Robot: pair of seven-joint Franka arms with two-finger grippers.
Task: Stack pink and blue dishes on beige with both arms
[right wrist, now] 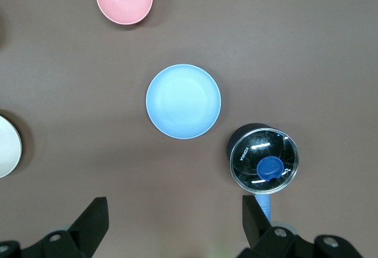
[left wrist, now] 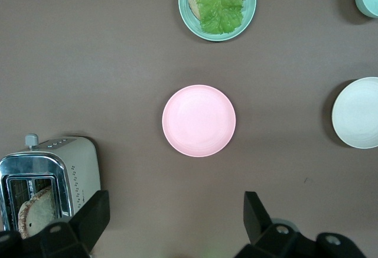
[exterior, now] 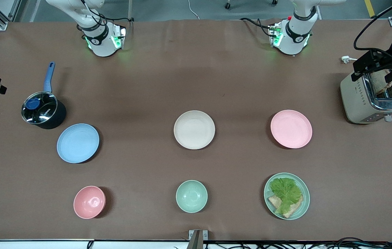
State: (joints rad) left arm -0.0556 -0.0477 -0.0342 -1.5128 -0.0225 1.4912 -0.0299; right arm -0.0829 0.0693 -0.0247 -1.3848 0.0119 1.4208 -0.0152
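Observation:
The beige plate (exterior: 194, 129) lies mid-table. The pink plate (exterior: 291, 128) lies beside it toward the left arm's end, and the blue plate (exterior: 78, 143) toward the right arm's end. My left gripper (left wrist: 174, 202) hangs high over bare table by the pink plate (left wrist: 199, 120), open, with nothing between its fingers. The beige plate's rim (left wrist: 357, 113) shows at the edge of that view. My right gripper (right wrist: 174, 208) hangs equally high by the blue plate (right wrist: 183, 101), open and empty. Neither gripper touches a plate.
A lidded blue-handled saucepan (exterior: 43, 109) stands close to the blue plate. A toaster (exterior: 372, 98) with bread stands at the left arm's end. Nearer the front camera sit a pink bowl (exterior: 89, 202), a mint-green bowl (exterior: 191, 196) and a mint-green plate (exterior: 303, 207) with lettuce and bread.

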